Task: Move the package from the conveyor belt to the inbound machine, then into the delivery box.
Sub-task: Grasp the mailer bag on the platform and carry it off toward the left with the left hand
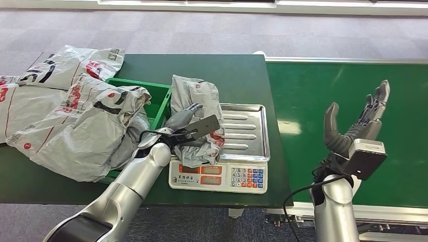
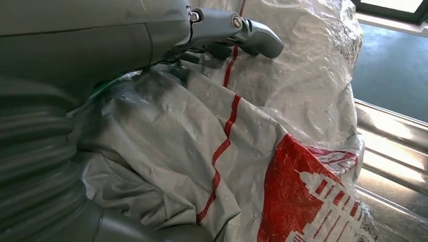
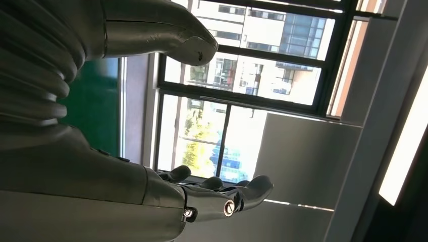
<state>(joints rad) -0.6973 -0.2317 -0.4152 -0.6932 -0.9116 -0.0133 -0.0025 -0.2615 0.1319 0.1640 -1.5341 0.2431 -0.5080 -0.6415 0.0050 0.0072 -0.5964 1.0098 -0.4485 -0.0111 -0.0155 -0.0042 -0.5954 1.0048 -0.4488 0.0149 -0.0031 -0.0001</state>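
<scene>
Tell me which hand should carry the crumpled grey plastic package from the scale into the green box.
Left. The left hand already rests on the grey plastic package at the steel scale tray, beside the green box. The right hand hangs open over the conveyor belt.

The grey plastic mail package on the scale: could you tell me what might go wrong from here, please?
1. The grey plastic mail package lies half off the steel scale tray; the left hand may drag it off.
2. The green delivery box is heaped with grey bags; another may slide out.
</scene>
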